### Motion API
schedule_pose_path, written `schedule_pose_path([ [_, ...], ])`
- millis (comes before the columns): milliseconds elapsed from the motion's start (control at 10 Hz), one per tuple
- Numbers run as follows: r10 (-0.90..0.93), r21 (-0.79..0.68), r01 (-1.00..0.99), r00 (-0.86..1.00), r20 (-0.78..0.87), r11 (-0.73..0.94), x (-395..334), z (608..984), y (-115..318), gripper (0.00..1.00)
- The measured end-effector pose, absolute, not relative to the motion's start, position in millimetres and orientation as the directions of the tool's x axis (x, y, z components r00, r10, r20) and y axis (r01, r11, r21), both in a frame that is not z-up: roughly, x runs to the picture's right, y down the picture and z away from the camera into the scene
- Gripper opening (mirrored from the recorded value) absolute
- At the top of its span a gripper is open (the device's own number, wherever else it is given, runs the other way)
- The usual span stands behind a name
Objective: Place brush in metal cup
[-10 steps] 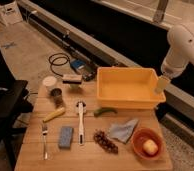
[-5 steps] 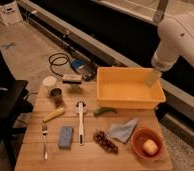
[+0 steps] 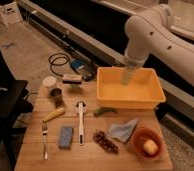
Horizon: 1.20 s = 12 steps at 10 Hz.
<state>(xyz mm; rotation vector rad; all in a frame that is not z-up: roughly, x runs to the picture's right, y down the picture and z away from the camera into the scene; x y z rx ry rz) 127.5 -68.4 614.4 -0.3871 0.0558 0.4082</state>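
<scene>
The gripper [image 3: 127, 80], fingers wide and empty, hangs over a yellow plastic bin [image 3: 132, 103]. A long white-handled brush [image 3: 80, 122] lies mid wooden table [image 3: 30, 161], with a small dark metal cup [image 3: 56, 96] near its left edge.

The robot's single white arm [image 3: 162, 37] reaches in from the upper right of the camera view, its thick rounded links bending sharply at a bulky joint before turning straight down. Below the joint, the narrower wrist [image 3: 133, 59] hangs vertical. The pale gripper [image 3: 127, 78] points downward just right of the view's centre, its two fingers spread apart, with nothing seen between them. It hangs clear of any surface.
</scene>
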Motion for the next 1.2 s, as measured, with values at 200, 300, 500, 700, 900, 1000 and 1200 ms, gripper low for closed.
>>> schedule_pose_path([
  [200, 0.319, -0.371, -0.320, 0.945, -0.066, 0.872, 85, 603, -64, 0.70],
  [300, 0.317, -0.370, -0.319, 0.946, -0.068, 0.873, 86, 603, -63, 0.70],
  [500, 0.317, -0.370, -0.319, 0.946, -0.067, 0.873, 86, 603, -63, 0.70],
  [700, 0.315, -0.370, -0.316, 0.947, -0.066, 0.874, 85, 603, -64, 0.70],
  [900, 0.298, -0.364, -0.296, 0.953, -0.052, 0.883, 80, 605, -68, 0.70],
  [1000, 0.282, -0.363, -0.276, 0.959, -0.037, 0.890, 70, 606, -69, 0.70],
  [1200, 0.247, -0.369, -0.231, 0.969, -0.005, 0.900, 36, 611, -67, 0.70],
])
